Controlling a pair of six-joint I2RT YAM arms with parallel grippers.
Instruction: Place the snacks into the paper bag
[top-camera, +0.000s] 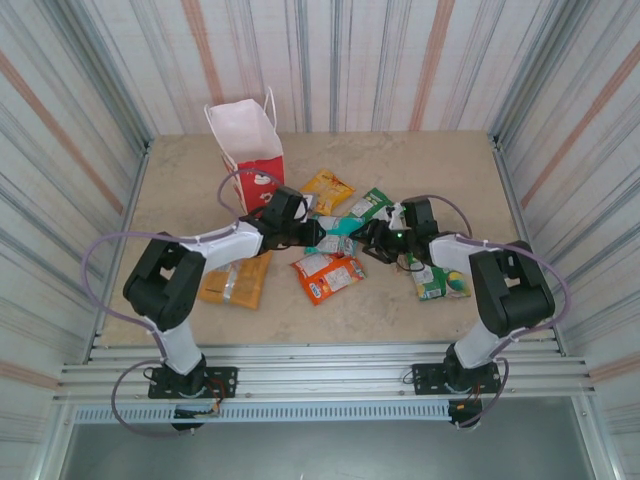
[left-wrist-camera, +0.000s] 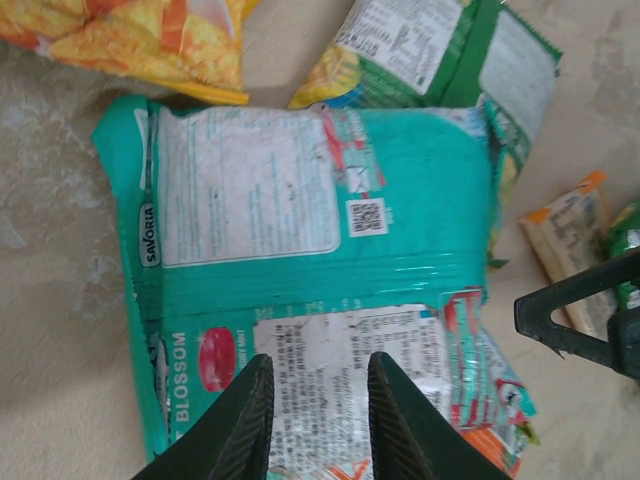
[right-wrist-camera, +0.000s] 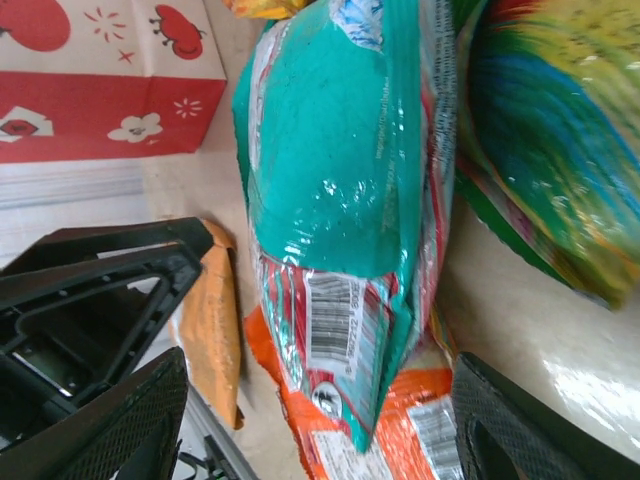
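The teal packet (left-wrist-camera: 320, 230), light, soft and slippery, wants pinching at its left edge, where the left gripper (left-wrist-camera: 320, 420) stands narrow, hold unclear; the right gripper (right-wrist-camera: 320, 410) gapes wide.

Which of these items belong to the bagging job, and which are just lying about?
Job: paper bag; teal packet; orange packet; small yellow-orange packet; large yellow-orange packet; green packet.
Not part of it: metal rail; striped walls.
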